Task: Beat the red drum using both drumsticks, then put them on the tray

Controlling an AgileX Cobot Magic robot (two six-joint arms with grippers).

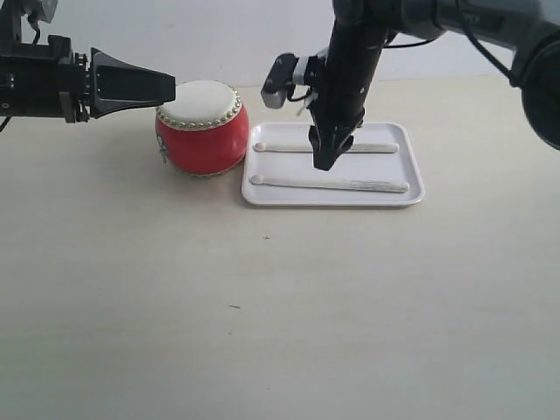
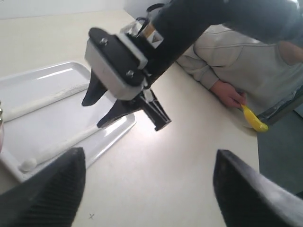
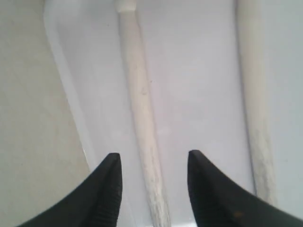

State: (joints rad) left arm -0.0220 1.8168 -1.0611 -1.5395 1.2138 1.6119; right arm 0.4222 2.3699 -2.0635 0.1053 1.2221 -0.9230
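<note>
I see a pale, cream-coloured table (image 1: 262, 332) that fills most of the exterior view, with a plain white wall (image 1: 219, 35) behind it. On the table there is a small dark mark (image 1: 234, 306) near the front. In the left wrist view, a person (image 2: 246, 61) in a grey sweatshirt leans at the table edge and holds a small yellow object (image 2: 253, 120). I cannot tell what it is.
</note>
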